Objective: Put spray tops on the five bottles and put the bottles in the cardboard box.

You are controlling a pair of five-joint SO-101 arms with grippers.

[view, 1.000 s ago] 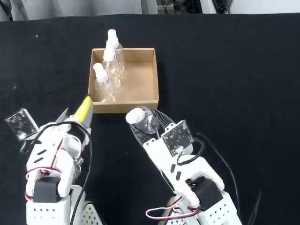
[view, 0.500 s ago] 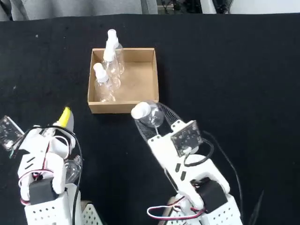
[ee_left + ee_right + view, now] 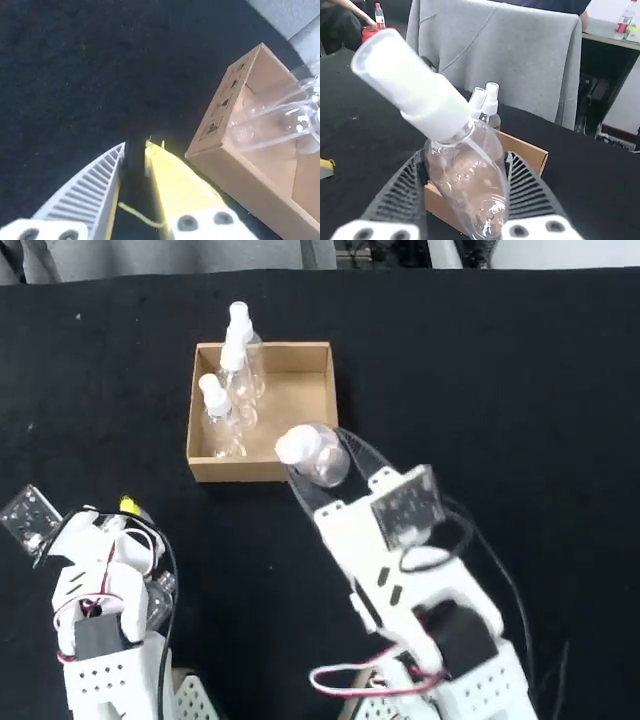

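The cardboard box point(image 3: 220, 120) and seemingly two bottles point(image 3: 275, 122) run off the edge.

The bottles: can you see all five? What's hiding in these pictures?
- High view: a clear thing beside the left arm is mostly covered by it; bottle or not, I cannot tell.
- Left wrist view: the bottles in the cardboard box run off the edge; tops unseen.
- Right wrist view: the bottle in the right gripper hides most of the cardboard box; two spray tops peek out.
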